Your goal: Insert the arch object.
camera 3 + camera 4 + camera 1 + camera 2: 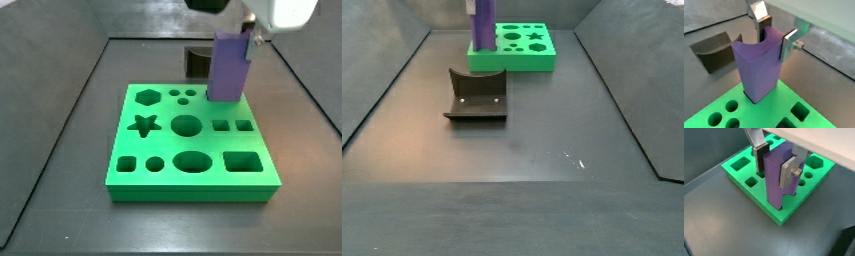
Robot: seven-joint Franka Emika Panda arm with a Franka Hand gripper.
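Note:
The arch object [757, 70] is a tall matte purple block with a scooped top. It stands upright with its foot in a slot at a far corner of the green board [764, 112]. It shows in both wrist views [774, 183] and both side views [230, 70] [481, 28]. My gripper [775, 46] is at the block's upper end, one silver finger [789, 175] flat on one face and the dark-padded finger [761, 158] on the opposite face. It looks shut on the block. In a side view the gripper [249, 28] sits above the board's back right corner.
The green board [194, 190] has several shaped holes: star, hexagon, circles, squares. A squat dark grey open holder with curved top [476, 95] edges lies on the grey floor beside the board and also shows in a wrist view [714, 50]. Dark walls enclose the floor.

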